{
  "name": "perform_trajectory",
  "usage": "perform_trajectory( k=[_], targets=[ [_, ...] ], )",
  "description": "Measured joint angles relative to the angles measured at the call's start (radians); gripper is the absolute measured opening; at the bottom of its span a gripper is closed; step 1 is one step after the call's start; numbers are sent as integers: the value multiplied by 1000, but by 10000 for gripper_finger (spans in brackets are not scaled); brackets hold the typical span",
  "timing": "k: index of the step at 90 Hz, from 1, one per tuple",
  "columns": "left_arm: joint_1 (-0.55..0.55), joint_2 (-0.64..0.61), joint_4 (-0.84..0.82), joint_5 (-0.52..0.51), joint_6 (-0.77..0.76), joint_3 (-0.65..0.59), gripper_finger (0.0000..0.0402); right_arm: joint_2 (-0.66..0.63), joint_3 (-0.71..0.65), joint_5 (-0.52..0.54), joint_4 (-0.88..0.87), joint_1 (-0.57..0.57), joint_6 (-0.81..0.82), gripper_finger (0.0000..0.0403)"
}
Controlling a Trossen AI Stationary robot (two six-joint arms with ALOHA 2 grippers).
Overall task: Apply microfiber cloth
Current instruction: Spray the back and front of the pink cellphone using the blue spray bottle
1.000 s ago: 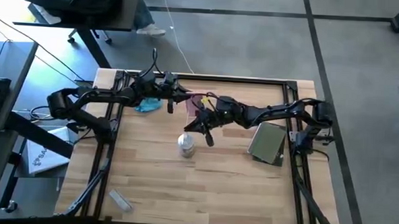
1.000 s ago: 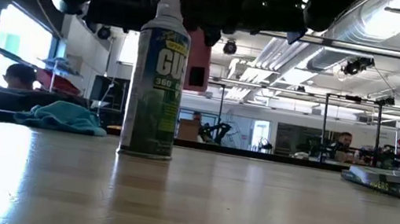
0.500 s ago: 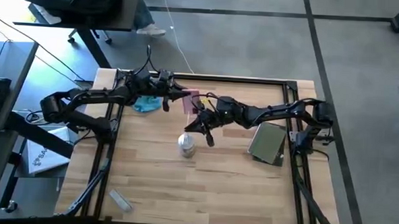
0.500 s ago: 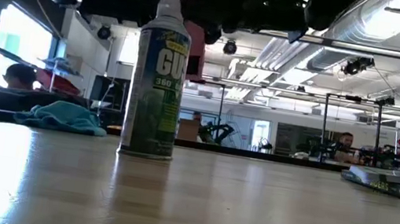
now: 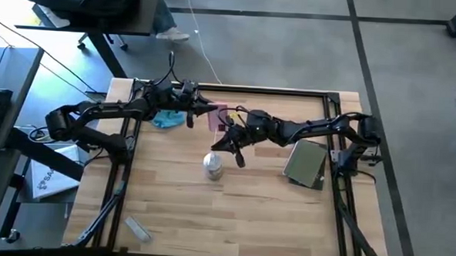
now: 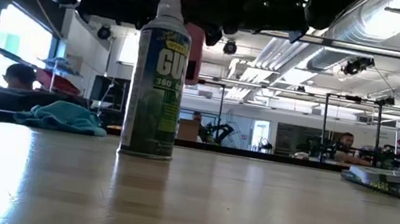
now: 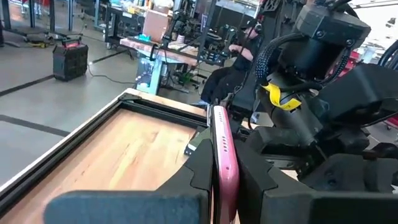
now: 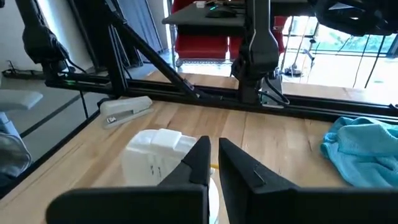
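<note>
The teal microfiber cloth [image 5: 169, 120] lies crumpled on the table at the far left, also seen in the low view [image 6: 64, 116] and the right wrist view [image 8: 362, 149]. No gripper touches it. My left gripper [image 5: 207, 112] hovers just right of the cloth, shut on a pink phone [image 5: 218, 116] held above the table. My right gripper [image 8: 214, 160] is shut and holds nothing. It hangs over the table's middle, just above and beyond a spray can [image 5: 212, 166] that stands upright on its base. My left gripper pinches the pink phone [image 7: 219, 177] between its two fingers, one pad on each flat face, at the end nearest the wrist. The fingers come in roughly level from the table's left. The phone stands on edge, sticks out past the fingertips and is lifted clear of the table.
A small stack of books with a grey-green cover on top lies at the table's right. A stapler [image 5: 137, 228] lies near the front left corner. A dark frame [image 5: 237, 90] runs along the table's edges. People sit in the room beyond the table.
My left gripper has drawn back slightly toward the table's left edge and risen a little, turning the pink phone so that more of its pink face shows from above. The cloth, the can and my right gripper have stayed put.
</note>
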Motion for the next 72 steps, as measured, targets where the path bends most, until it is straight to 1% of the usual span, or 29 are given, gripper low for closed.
perform_trajectory(
  k=[22,36,42,48,55,64,72],
  targets=[
    [0,0,5,-9,-2,0,13,0,0,0,-3,0,4,0],
    [0,0,67,5,-38,0,13,0,-1,0,-3,0,4,0],
    [4,0,49,0,-64,0,13,0,-1,0,-3,0,4,0],
    [5,5,6,-29,-84,-1,13,1,-1,0,-4,0,3,0],
    [2,19,7,-42,-80,-23,13,1,-1,0,-4,0,1,0],
    [2,52,78,-53,-97,-58,13,1,-2,0,-4,0,0,0],
    [2,86,188,-67,-134,-94,13,1,-2,-1,-5,0,0,0]
  ],
)
